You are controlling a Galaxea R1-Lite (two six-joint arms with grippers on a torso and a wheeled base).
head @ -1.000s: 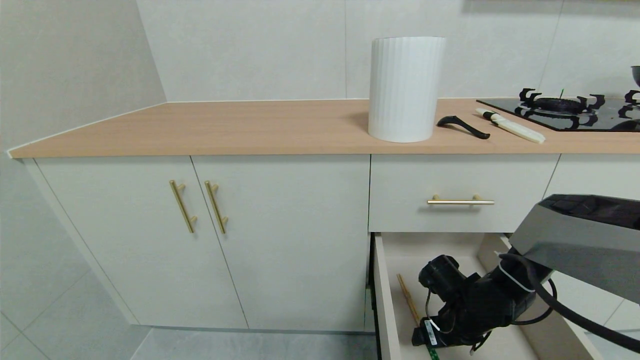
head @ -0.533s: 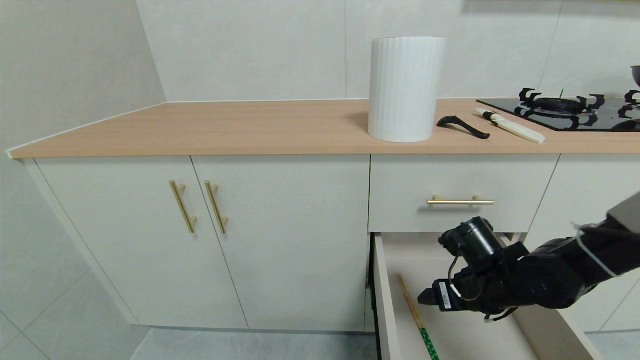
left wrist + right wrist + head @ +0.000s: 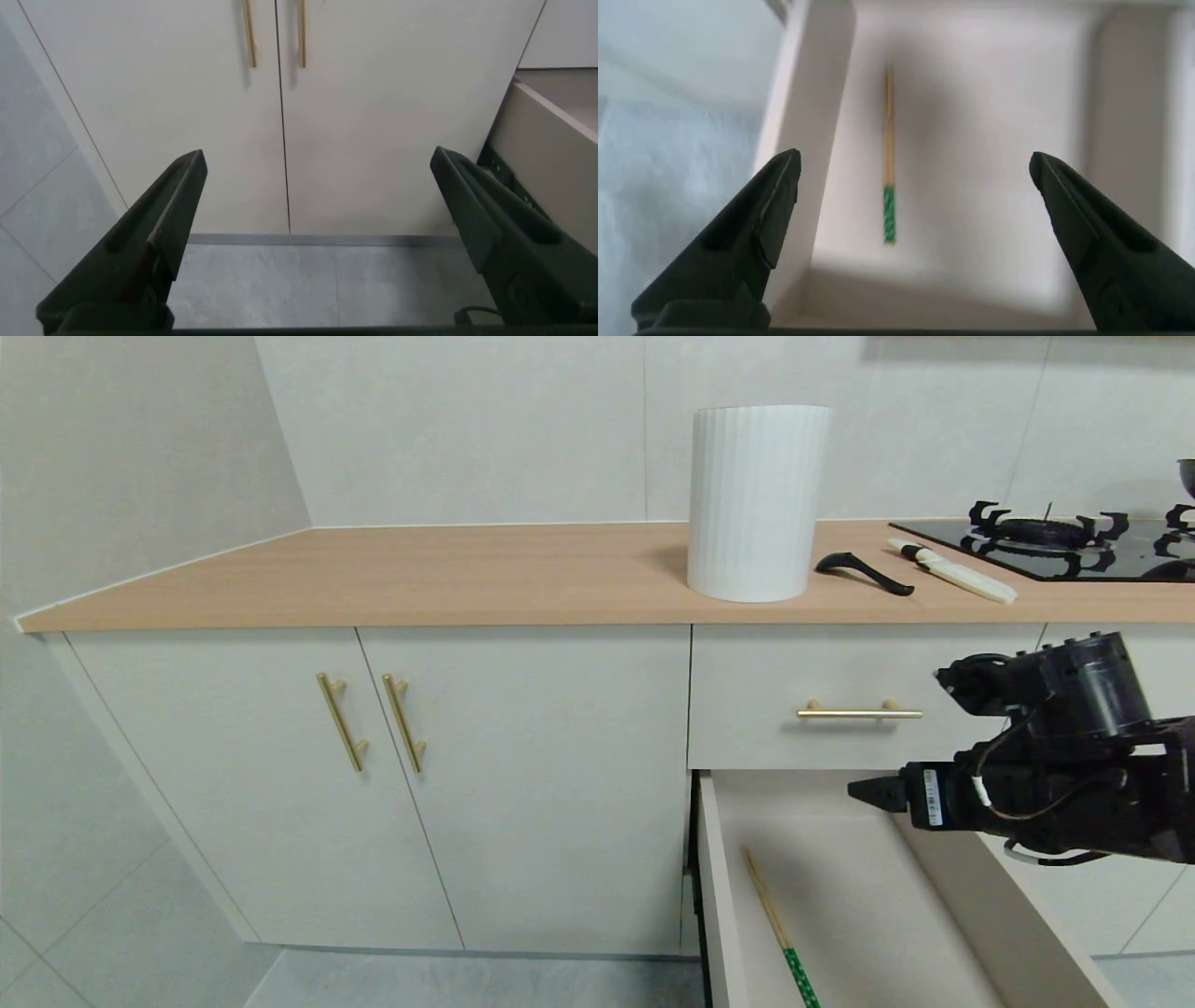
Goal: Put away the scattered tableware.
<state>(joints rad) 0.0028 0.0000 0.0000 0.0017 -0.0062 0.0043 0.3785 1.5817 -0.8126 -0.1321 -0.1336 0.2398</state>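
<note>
Head view: a chopstick (image 3: 780, 933) lies in the open drawer (image 3: 724, 896). It is a thin wooden stick with a green patterned end, close along the drawer's left wall, green end toward the front. On the bench (image 3: 420, 574) a black spoon (image 3: 864, 571) lies just at 3 o'clock of a tall white ribbed container (image 3: 754, 502), and a pale knife (image 3: 952, 571) with a dark band lies at 3 o'clock of the spoon, near the stove (image 3: 1055, 546). The right end effector (image 3: 864, 791) hangs level above the drawer's right side, below the closed drawer's gold handle (image 3: 860, 713). The chopstick is at about 7 o'clock from it, lower and well apart; the spoon and knife are at about 12 o'clock, up on the bench. The drawer floor to the right of the chopstick is bare.

Left wrist view: the left end effector (image 3: 318, 215) has its fingers (image 3: 159, 233) spread wide, with nothing between them. Beyond them stand the cupboard doors (image 3: 374, 112) with gold handles (image 3: 249, 33), then the floor (image 3: 308, 280). The open drawer's side (image 3: 542, 140) juts out beside the doors.

Right wrist view: the right end effector (image 3: 915, 224) is spread wide and holds nothing. It looks down into the drawer (image 3: 827, 140), where the chopstick (image 3: 888, 159) lies flat near one side wall, parallel to it and well below the fingers (image 3: 752, 243). Bare drawer floor stretches from the chopstick to the far wall.
</note>
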